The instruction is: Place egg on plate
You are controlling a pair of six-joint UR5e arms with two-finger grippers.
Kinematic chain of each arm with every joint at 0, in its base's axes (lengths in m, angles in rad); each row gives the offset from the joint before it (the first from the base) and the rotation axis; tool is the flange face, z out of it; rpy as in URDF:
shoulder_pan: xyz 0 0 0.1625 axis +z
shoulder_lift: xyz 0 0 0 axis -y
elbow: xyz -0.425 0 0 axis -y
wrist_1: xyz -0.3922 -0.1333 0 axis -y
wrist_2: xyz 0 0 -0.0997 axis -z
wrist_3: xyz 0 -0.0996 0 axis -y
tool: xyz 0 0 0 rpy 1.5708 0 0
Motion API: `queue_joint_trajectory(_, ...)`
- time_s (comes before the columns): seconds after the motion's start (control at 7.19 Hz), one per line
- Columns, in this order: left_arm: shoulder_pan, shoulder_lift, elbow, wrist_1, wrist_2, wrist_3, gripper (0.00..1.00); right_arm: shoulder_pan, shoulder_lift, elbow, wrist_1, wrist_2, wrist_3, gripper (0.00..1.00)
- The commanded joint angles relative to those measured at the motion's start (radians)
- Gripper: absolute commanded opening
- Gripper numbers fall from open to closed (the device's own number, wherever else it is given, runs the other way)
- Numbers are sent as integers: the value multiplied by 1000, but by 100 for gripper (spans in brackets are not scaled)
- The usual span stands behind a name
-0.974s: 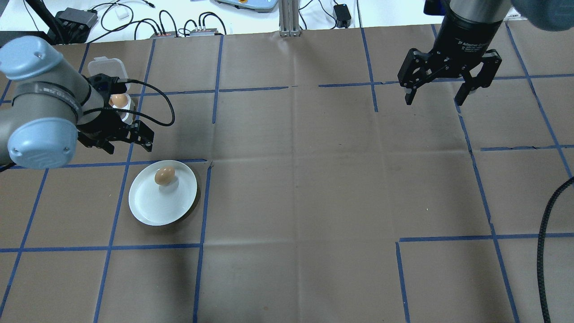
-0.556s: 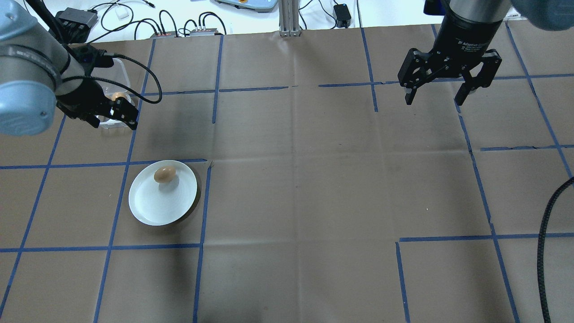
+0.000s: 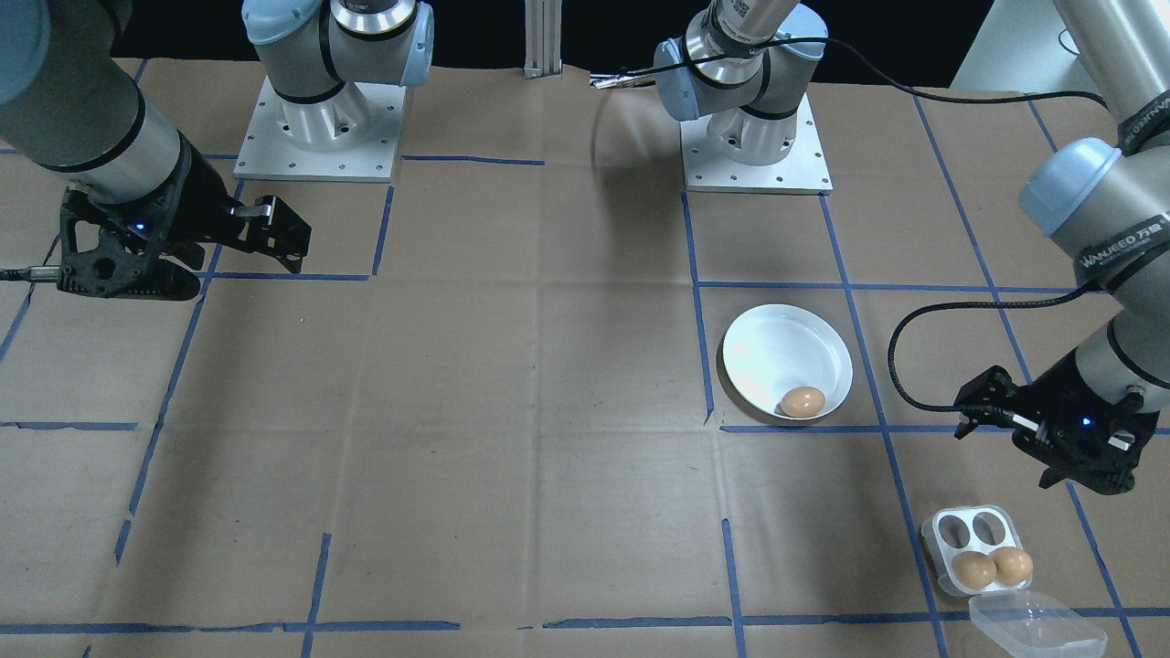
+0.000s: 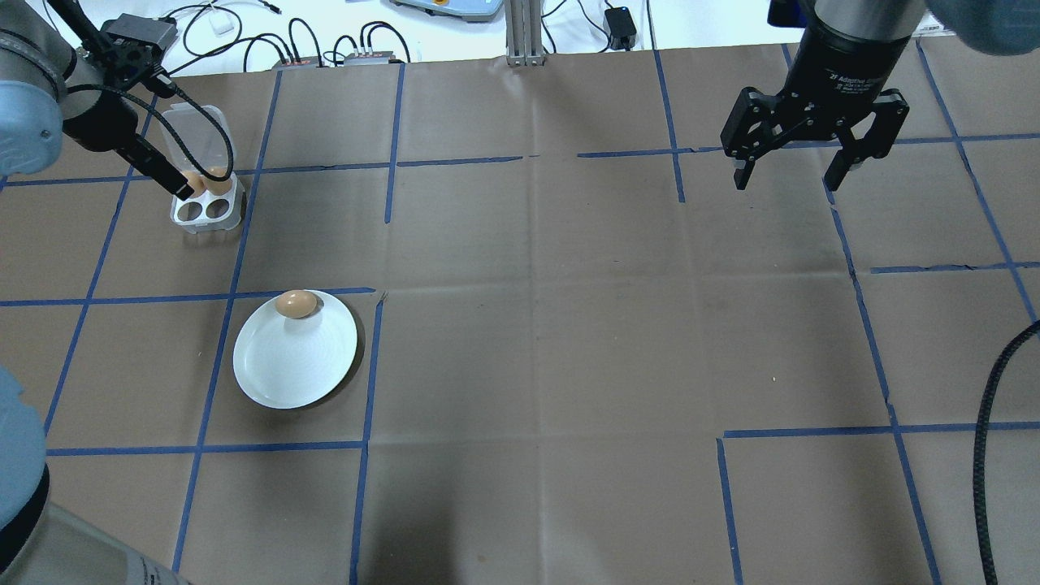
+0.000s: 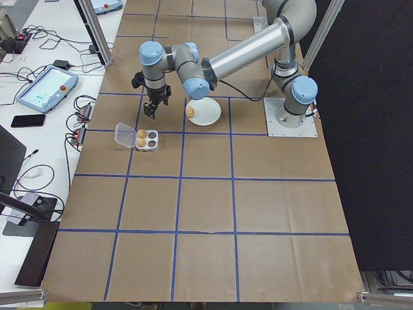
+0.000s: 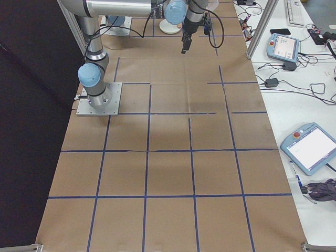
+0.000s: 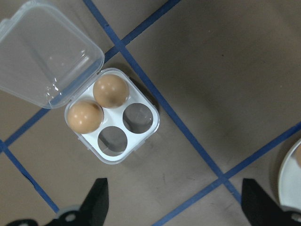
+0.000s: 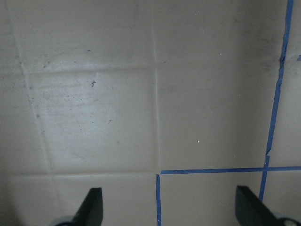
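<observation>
On the plate (image 4: 284,366) sits one egg (image 4: 296,305), right at the rim; left gripper (image 7: 171,200) and right gripper (image 4: 795,166) both gape wide, holding nothing.

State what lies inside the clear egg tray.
The egg tray holds two brown eggs beside its open lid; the other two hollows are empty. Nothing covers them.

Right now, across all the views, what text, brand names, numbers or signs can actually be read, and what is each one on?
Lettering too small to read: on the band round the left arm, front-facing view.
"2F Adaptive Gripper", partly legible, with a smaller unreadable line below: on the body above the right gripper, overhead view.
Egg tray, plate, eggs: no markings.
Tablets beside the table: screens too small to read.
</observation>
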Motion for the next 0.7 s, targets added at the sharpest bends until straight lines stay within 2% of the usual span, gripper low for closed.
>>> queue_joint_trajectory(0.0, 15, -84, 62, 52, 5, 207, 100, 0, 0, 0, 0, 0, 0, 100)
queue_joint_trajectory(0.28, 20, -154, 182, -57, 13, 328, 100, 0, 0, 0, 0, 0, 0, 100)
queue_joint_trajectory(0.42, 20, -190, 210, -66, 16, 365, 100, 0, 0, 0, 0, -1, 0, 100)
queue_joint_trajectory(0.56, 20, -217, 212, -59, 50, 410, 100, 0, 0, 0, 0, 0, 0, 100)
